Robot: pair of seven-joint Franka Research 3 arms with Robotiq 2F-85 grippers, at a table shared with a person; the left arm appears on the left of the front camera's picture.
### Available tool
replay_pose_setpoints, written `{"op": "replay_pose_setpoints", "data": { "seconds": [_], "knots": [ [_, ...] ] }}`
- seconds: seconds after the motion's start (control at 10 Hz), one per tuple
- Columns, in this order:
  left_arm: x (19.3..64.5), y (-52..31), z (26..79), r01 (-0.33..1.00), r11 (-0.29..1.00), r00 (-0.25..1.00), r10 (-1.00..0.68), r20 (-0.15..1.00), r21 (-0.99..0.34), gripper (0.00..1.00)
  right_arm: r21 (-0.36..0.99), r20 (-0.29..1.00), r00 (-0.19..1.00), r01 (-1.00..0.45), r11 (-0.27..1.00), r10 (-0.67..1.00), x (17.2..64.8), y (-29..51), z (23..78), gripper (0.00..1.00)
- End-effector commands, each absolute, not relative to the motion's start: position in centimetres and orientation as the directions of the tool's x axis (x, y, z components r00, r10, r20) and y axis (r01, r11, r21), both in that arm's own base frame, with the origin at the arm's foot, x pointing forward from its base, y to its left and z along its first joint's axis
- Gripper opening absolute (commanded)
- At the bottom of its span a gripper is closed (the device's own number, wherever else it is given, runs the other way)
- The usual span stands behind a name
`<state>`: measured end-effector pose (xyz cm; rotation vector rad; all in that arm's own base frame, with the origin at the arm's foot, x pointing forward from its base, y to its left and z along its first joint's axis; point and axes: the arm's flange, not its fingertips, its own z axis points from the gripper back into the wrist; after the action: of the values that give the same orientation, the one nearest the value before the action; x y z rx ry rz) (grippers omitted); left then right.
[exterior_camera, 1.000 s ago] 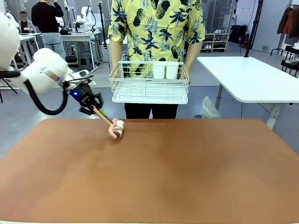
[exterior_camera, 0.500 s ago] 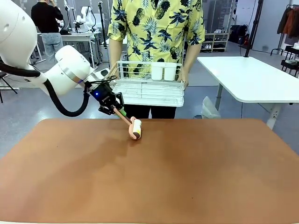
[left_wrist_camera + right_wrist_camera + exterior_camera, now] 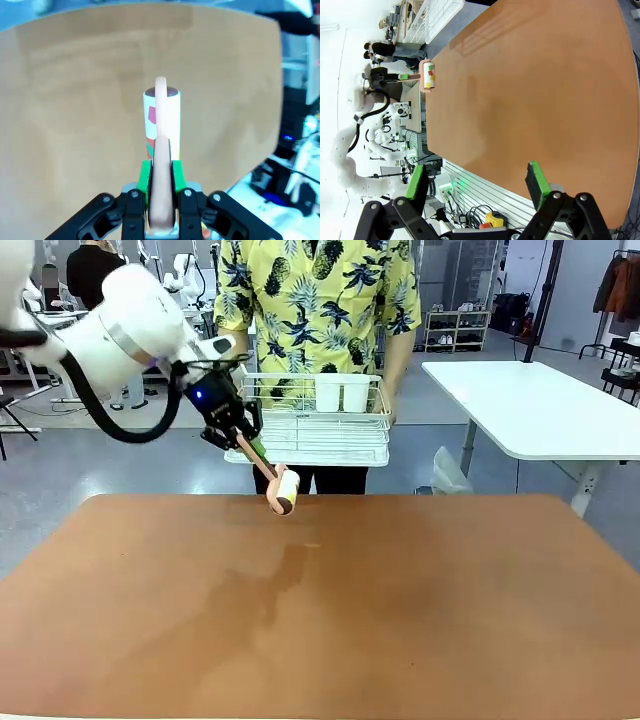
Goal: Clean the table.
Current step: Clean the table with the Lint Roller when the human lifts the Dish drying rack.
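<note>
The reddish-brown matte tabletop [image 3: 400, 620] is cut off at the lower picture edge, and coloured print on the white cylindrical roller [image 3: 286, 490] is too small to read.

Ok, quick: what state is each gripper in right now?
Left gripper: closed on the lint roller handle.
Right gripper: open, holding nothing.
</note>
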<state>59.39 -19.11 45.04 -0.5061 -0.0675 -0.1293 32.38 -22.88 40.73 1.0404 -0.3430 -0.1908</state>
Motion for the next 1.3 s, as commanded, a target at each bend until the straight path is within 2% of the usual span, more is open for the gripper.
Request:
{"op": "replay_pose_setpoints", "data": {
  "seconds": [0.0, 0.1, 0.2, 0.3, 0.4, 0.5, 0.8, 0.9, 1.0, 1.2],
  "knots": [
    [57.5, -19.6, 51.5, 0.159, 0.926, 0.987, -0.141, 0.079, -0.342, 0.22, 0.874, 0.194, 0.927, -0.015, 0.486, -0.32, 32.3, -22.8, 41.0, 1.0],
    [56.6, -17.8, 54.5, 0.175, 0.959, 0.984, -0.167, 0.055, -0.224, 0.22, 0.874, 0.194, 0.927, -0.015, 0.486, -0.32, 32.3, -22.8, 41.0, 1.0],
    [55.1, -15.4, 57.3, 0.169, 0.973, 0.984, -0.156, 0.087, -0.16, 0.22, 0.874, 0.194, 0.927, -0.015, 0.486, -0.32, 32.3, -22.8, 41.0, 1.0],
    [53.4, -12.5, 59.3, 0.174, 0.984, 0.973, -0.165, 0.16, -0.04, 0.22, 0.874, 0.194, 0.927, -0.015, 0.486, -0.32, 32.3, -22.8, 41.0, 1.0],
    [52.1, -9.0, 61.4, 0.238, 0.969, 0.951, -0.247, 0.187, 0.071, 0.22, 0.874, 0.194, 0.927, -0.015, 0.486, -0.32, 32.3, -22.8, 41.0, 1.0],
    [50.0, -2.3, 61.5, 0.158, 0.985, 0.966, -0.169, 0.193, 0.073, 0.22, 0.874, 0.194, 0.927, -0.015, 0.486, -0.32, 32.3, -22.8, 41.0, 1.0],
    [49.9, 2.7, 60.6, 0.157, 0.983, 0.963, -0.173, 0.207, 0.096, 0.22, 0.874, 0.194, 0.927, -0.015, 0.486, -0.32, 32.3, -22.8, 41.0, 1.0],
    [49.9, 3.3, 60.8, 0.178, 0.983, 0.959, -0.182, 0.218, 0.038, 0.22, 0.874, 0.194, 0.927, -0.015, 0.486, -0.32, 32.3, -22.8, 41.0, 1.0],
    [50.1, 2.9, 61.7, 0.146, 0.986, 0.972, -0.158, 0.173, 0.078, 0.22, 0.874, 0.194, 0.927, -0.015, 0.486, -0.32, 32.3, -22.8, 41.0, 1.0],
    [50.1, 2.9, 61.7, 0.146, 0.986, 0.972, -0.158, 0.173, 0.078, 0.22, 0.874, 0.194, 0.927, -0.015, 0.486, -0.32, 32.3, -22.8, 41.0, 1.0]
  ]
}}
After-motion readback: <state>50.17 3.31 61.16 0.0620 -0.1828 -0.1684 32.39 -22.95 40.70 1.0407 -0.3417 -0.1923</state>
